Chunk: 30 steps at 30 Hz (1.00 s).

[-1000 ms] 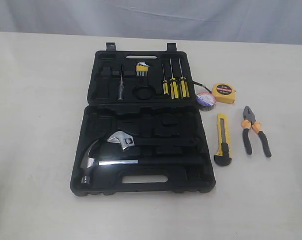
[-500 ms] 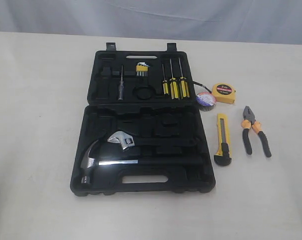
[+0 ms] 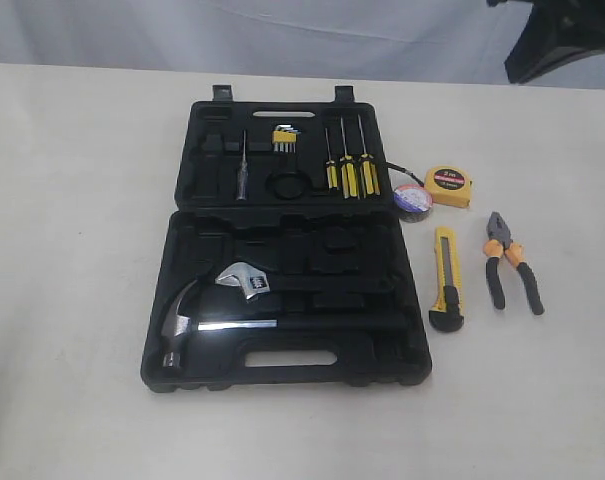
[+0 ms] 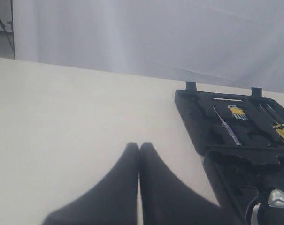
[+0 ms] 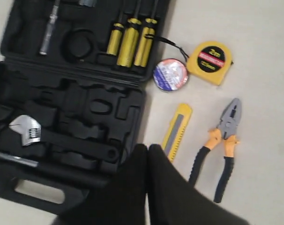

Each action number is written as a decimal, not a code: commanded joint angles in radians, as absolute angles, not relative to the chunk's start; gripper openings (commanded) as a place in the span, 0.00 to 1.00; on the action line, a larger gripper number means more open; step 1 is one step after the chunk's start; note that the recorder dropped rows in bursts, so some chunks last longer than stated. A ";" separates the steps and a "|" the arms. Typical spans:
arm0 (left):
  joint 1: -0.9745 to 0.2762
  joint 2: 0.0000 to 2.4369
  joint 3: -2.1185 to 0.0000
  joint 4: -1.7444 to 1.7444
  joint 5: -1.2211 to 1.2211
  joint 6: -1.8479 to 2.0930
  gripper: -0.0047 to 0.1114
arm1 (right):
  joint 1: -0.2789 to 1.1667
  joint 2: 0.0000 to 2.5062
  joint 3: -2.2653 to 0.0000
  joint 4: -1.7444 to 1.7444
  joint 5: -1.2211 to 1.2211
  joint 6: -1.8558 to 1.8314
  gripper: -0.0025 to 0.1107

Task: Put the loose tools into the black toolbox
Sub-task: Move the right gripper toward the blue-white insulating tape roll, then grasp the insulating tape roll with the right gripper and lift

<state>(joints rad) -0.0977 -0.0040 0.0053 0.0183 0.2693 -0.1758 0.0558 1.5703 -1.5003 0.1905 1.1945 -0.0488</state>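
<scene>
The black toolbox (image 3: 402, 365) lies open mid-table. To its right lie the loose tools: a yellow tape measure (image 3: 448, 185), a small tape roll (image 3: 412, 198), a yellow-black utility knife (image 3: 446, 278) and orange-and-black pliers (image 3: 512, 262). My right gripper (image 5: 148, 147) is shut and empty. It hovers over the toolbox (image 5: 109, 108) edge beside the knife (image 5: 177, 131), with the pliers (image 5: 221, 145), tape roll (image 5: 170, 74) and tape measure (image 5: 211, 61) beyond. My left gripper (image 4: 139, 146) is shut and empty over bare table, apart from the toolbox (image 4: 198, 122).
In the box lie a chrome hammer (image 3: 182, 320), an adjustable wrench (image 3: 244, 280), three yellow-handled screwdrivers (image 3: 347, 172) and hex keys (image 3: 284, 138). A dark part of the right arm (image 3: 562, 35) shows at the top right. A grey curtain hangs behind the table.
A dark part of the right arm has come into the exterior view at the top right. The tools and the toolbox have not moved.
</scene>
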 commanded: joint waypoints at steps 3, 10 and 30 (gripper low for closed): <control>-0.103 0.000 0.000 0.015 0.269 -0.177 0.04 | 0.059 1.798 -1.543 0.126 1.176 -0.017 0.02; -0.103 0.000 0.000 0.021 0.269 -0.177 0.04 | 0.137 1.995 -1.543 0.016 1.072 -0.021 0.02; -0.103 0.000 0.000 0.021 0.269 -0.177 0.04 | 0.142 2.092 -1.545 0.000 0.913 -0.033 0.39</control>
